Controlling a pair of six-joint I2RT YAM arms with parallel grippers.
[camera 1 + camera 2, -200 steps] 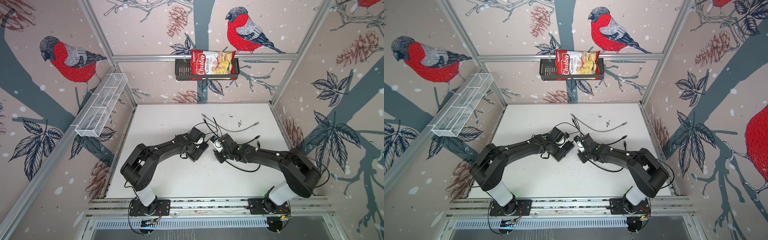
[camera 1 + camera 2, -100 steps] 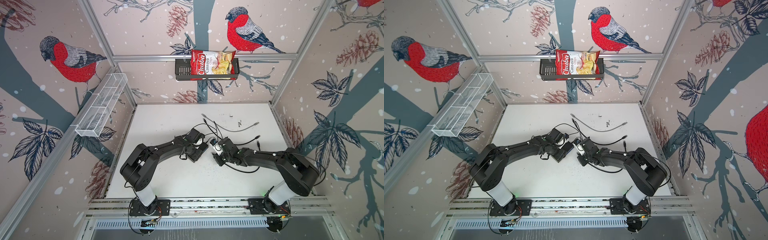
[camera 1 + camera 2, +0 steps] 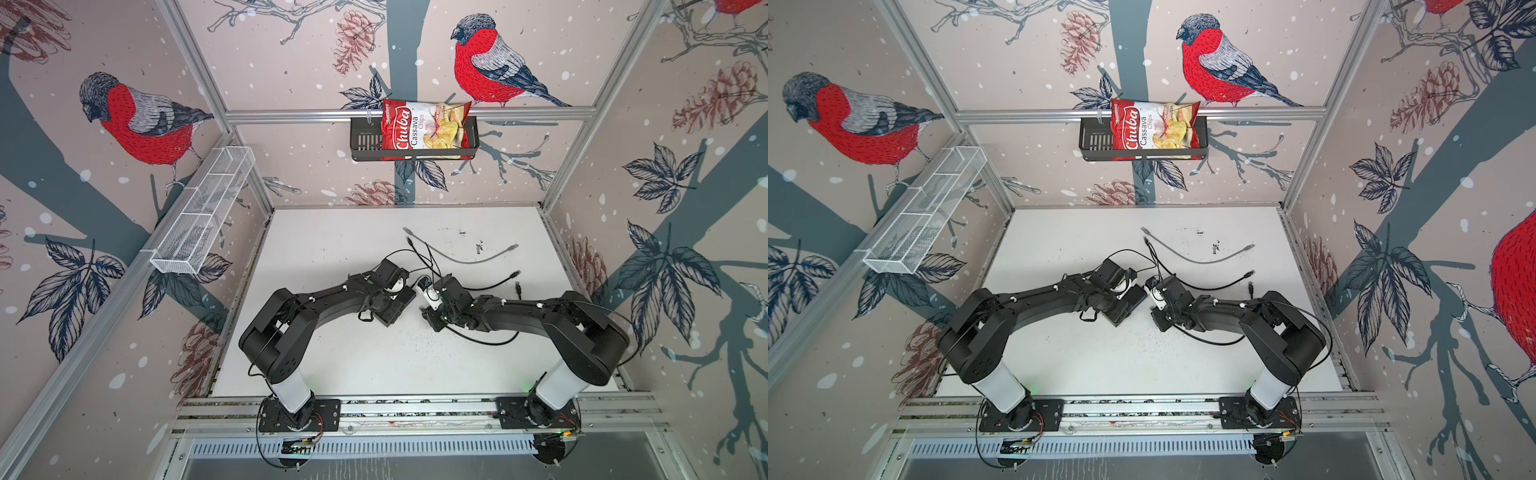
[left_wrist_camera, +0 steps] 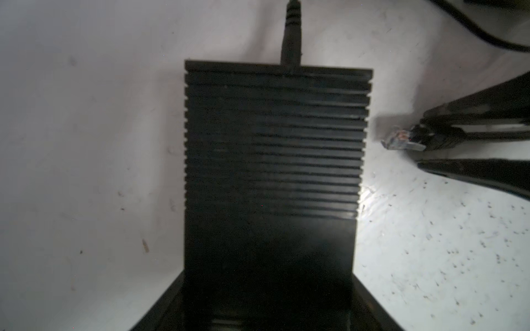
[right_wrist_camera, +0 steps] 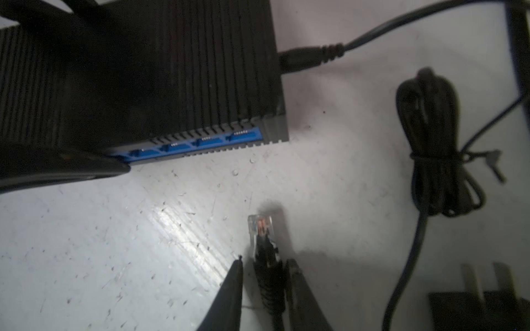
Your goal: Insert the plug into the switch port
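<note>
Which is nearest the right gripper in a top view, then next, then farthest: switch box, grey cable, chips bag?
From the right gripper:
1. switch box, just beside it, on the view's left.
2. grey cable, lying loose farther back.
3. chips bag, up at the back wall.

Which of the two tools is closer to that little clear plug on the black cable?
Right. The right tool straddles the cable just behind the plug; the left tool sits apart, around the network switch.

Brand name on the snack bag
The red snack bag [image 3: 424, 129] in the black wall basket [image 3: 365, 141] carries "Chuba" in white script, with "Cassava Chips" beside it.
</note>
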